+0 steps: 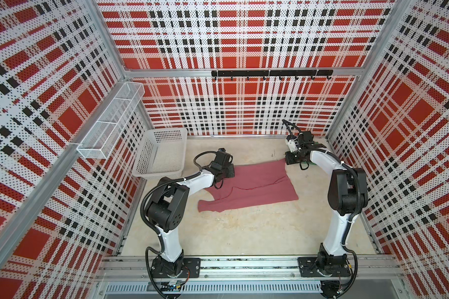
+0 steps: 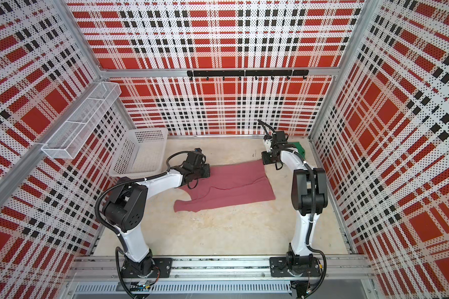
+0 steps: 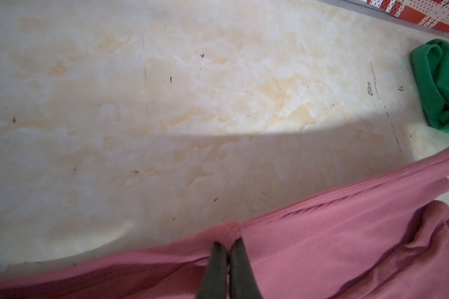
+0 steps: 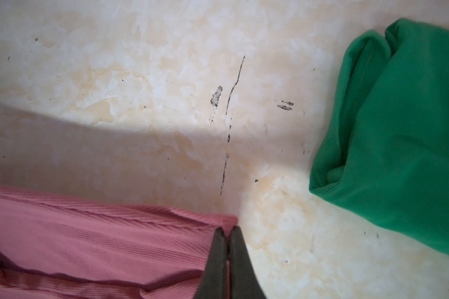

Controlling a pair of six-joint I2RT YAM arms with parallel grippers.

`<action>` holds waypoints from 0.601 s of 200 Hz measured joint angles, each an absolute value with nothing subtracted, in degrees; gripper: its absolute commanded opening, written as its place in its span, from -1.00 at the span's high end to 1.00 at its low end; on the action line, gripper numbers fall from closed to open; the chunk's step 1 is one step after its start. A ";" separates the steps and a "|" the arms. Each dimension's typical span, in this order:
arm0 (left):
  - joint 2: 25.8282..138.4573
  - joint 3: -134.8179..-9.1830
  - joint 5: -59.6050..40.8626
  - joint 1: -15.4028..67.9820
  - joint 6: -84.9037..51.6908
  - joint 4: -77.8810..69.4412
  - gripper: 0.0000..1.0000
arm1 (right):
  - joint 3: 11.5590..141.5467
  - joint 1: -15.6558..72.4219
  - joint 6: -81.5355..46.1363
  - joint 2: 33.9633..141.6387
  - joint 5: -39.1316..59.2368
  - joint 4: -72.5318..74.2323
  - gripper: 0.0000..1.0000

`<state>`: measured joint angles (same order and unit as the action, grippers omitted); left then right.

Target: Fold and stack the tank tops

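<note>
Pink tank top [image 1: 252,186] lies mid table [image 1: 244,233], green tank top [image 4: 399,124] bunched at far right corner. Left gripper [image 3: 228,246] & right gripper [image 4: 227,233] both clamped on pink's far edge. Risk: thin pinch slips or arms lift unevenly, so fold skews; right arm cld snag green.

Spread rose-pink tank top [image 1: 252,186] at centre; bunched green tank top [image 4: 399,129] near its far-right corner
</note>
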<state>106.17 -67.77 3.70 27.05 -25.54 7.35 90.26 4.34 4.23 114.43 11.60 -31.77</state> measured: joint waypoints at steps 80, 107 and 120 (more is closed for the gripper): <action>106.32 -71.33 3.18 25.89 -21.56 8.99 0.99 | 88.40 4.34 10.22 113.67 11.62 -28.16 1.00; 106.50 -72.71 2.02 24.29 -20.21 9.17 0.95 | 87.72 4.34 10.87 113.60 11.51 -27.66 1.00; 106.76 -72.90 1.58 23.51 -19.81 9.19 0.93 | 87.57 4.34 11.00 113.60 11.53 -27.46 1.00</action>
